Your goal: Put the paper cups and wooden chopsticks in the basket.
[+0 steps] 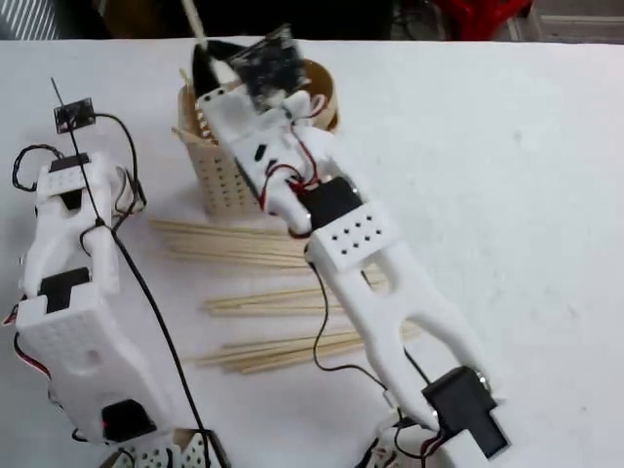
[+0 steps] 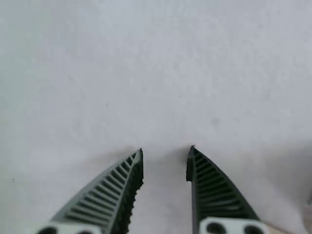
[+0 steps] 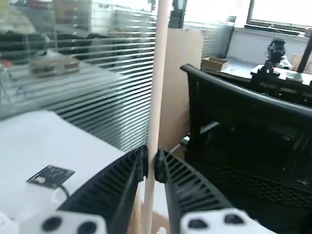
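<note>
Pinching a slim wooden chopstick (image 3: 158,73) is the ribbed right end effector (image 3: 151,160)

I'm driving two arms with white printed shells. The left arm (image 1: 73,292) is blocky, and the right arm (image 1: 390,283) forks into two struts. Black servo blocks (image 1: 329,202) sit at the joints, and flat panels (image 1: 356,234) carry grids of small round holes. Red and black wires (image 1: 292,175) loop over the right arm, while a black cable (image 1: 146,292) trails along the left. The jaws are dark, pointed and ribbed inside, on white mounts (image 2: 219,226) with round holes.
</note>
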Action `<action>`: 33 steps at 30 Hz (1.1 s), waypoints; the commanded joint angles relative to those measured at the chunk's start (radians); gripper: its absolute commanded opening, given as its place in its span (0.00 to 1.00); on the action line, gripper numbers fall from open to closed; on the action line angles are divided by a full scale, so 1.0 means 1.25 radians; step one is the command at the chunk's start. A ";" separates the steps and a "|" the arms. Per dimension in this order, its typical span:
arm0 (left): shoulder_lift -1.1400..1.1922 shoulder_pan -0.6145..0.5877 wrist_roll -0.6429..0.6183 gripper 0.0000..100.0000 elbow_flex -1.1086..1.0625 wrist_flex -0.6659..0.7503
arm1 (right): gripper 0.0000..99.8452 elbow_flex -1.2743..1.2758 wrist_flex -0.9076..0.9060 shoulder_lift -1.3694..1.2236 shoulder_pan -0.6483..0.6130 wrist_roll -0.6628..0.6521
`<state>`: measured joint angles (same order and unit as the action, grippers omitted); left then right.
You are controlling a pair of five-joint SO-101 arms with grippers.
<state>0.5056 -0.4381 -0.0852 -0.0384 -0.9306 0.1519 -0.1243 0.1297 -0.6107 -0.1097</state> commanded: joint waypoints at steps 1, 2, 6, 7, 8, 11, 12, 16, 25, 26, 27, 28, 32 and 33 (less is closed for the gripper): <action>-0.013 0.007 0.002 0.16 0.006 0.009 | 0.02 0.049 0.091 0.007 0.036 0.026; -0.013 0.007 0.002 0.16 0.006 0.009 | 0.02 0.068 0.105 0.007 0.036 0.026; -0.013 0.008 0.002 0.16 0.006 0.009 | 0.02 0.120 0.129 0.007 0.034 0.026; -0.013 0.008 0.002 0.16 0.006 0.009 | 0.02 0.128 0.129 0.007 0.034 0.026; -0.013 0.008 0.002 0.16 0.006 0.009 | 0.02 0.133 0.129 0.007 0.034 0.026; -0.012 0.008 0.002 0.16 0.006 0.009 | 0.02 0.137 0.129 0.008 0.034 0.026; -0.012 0.008 0.002 0.16 0.006 0.010 | 0.02 0.137 0.129 0.009 0.035 0.026; -0.012 0.008 0.002 0.16 0.006 0.010 | 0.03 0.136 0.125 0.013 0.033 0.026; -0.012 0.008 0.002 0.16 0.006 0.010 | 0.17 0.133 0.083 0.014 0.035 0.026; -0.012 0.008 0.002 0.16 0.006 0.010 | 0.17 0.133 0.083 0.014 0.035 0.026; -0.012 0.008 0.002 0.16 0.006 0.010 | 0.17 0.133 0.074 0.015 0.035 0.026; -0.012 0.008 0.002 0.16 0.006 0.014 | 0.17 0.133 0.052 0.024 0.035 0.026; -0.012 0.008 0.002 0.16 0.006 0.020 | 0.17 0.130 -0.169 0.111 0.020 0.025; -0.012 0.008 0.002 0.16 0.006 0.020 | 0.17 0.126 -0.224 0.138 0.012 0.025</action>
<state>0.5056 -0.4381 -0.0852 -0.0384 -0.9260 0.3330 -0.1550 0.1603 -0.5769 -0.0867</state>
